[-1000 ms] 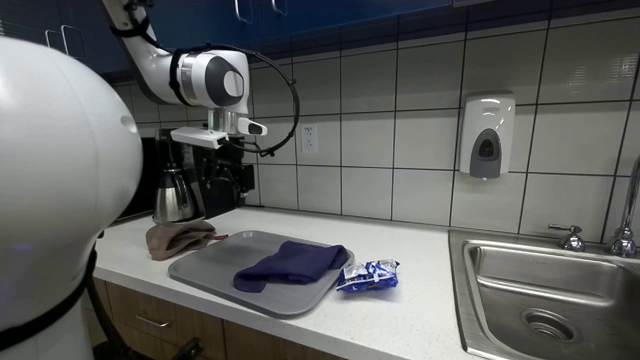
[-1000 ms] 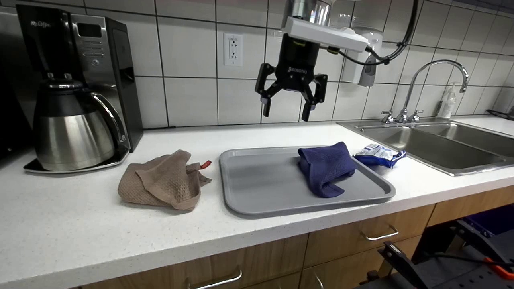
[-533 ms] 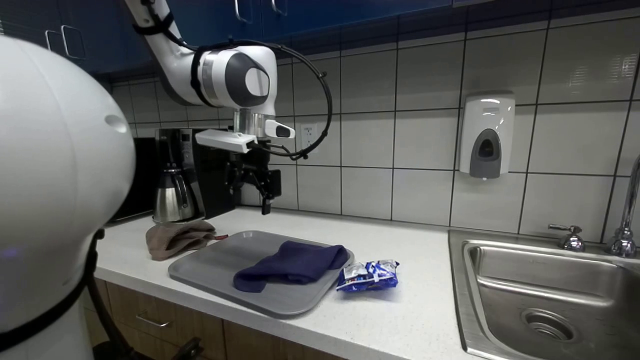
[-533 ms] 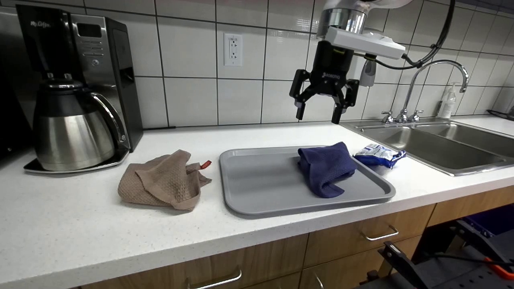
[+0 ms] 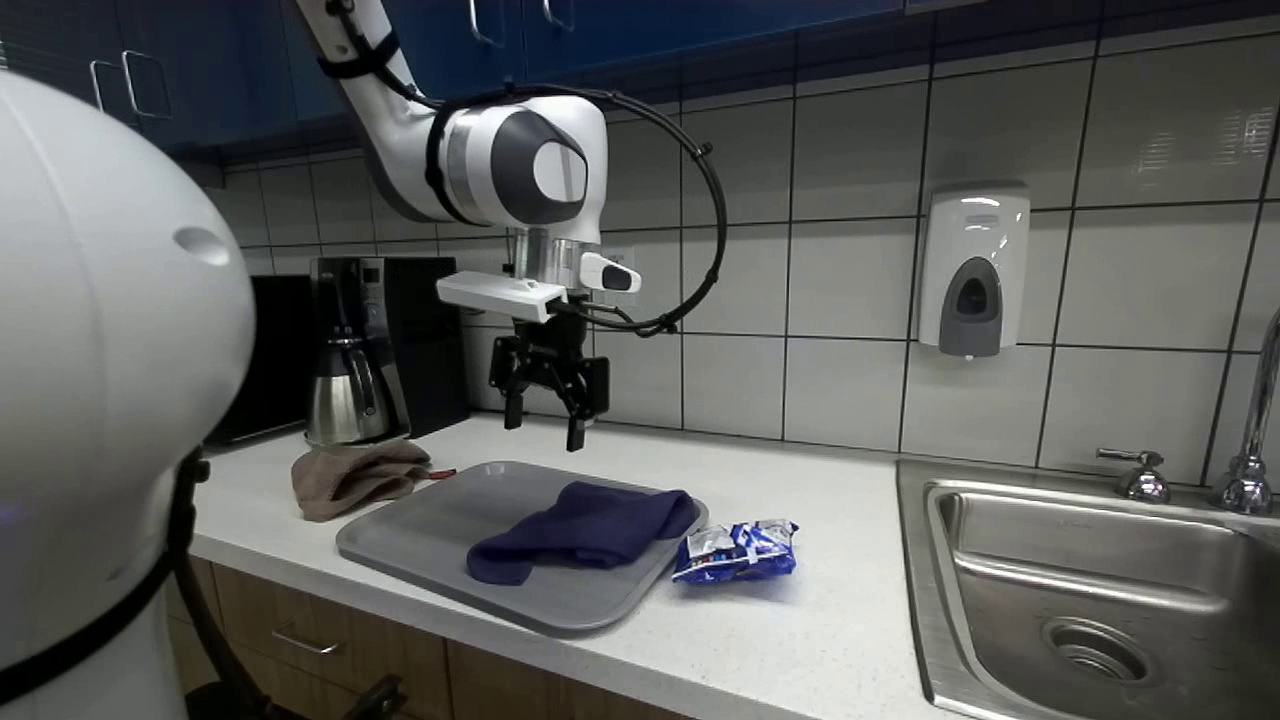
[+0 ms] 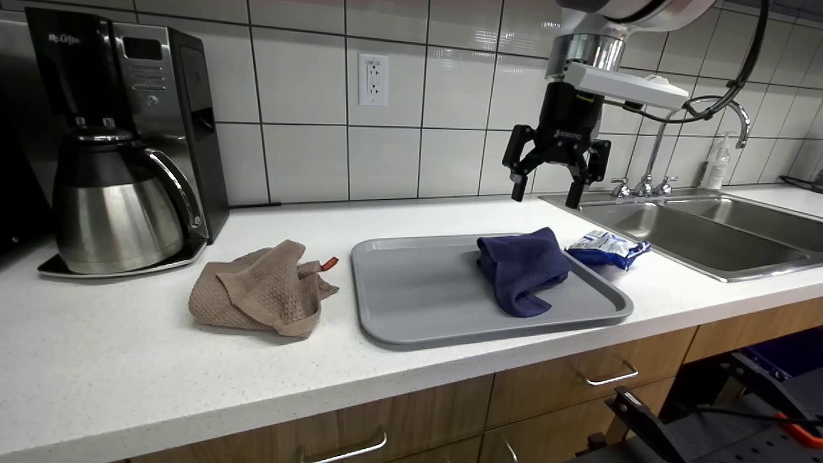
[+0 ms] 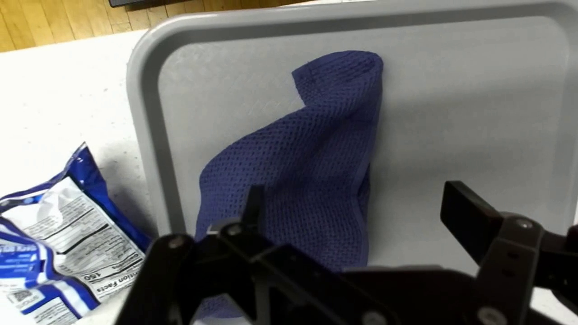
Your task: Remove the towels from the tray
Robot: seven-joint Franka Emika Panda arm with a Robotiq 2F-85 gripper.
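Note:
The dark blue towel (image 5: 590,525) lies crumpled on the grey tray (image 5: 420,530), toward the tray's sink-side end. In an exterior view the same towel (image 6: 524,273) sits on the right half of the tray (image 6: 418,289). A brown towel (image 6: 257,289) with a red tag lies on the counter beside the tray, off it. My gripper (image 6: 546,195) is open and empty, pointing down, above the tray and apart from the blue towel. In the wrist view the blue towel (image 7: 307,153) lies below the open gripper (image 7: 353,194), partly hidden by one finger.
A blue snack packet (image 5: 740,552) lies on the counter by the tray's sink-side end. The sink (image 5: 915,600) is beyond it. A coffee maker with a steel carafe (image 6: 122,212) stands at the far end. The tiled wall (image 6: 308,161) runs behind the counter.
My arm and gripper have moved toward the sink side, to the right in both exterior views, and slightly lower, coming over the tray. The gripper stays open. The towels and tray have not moved.

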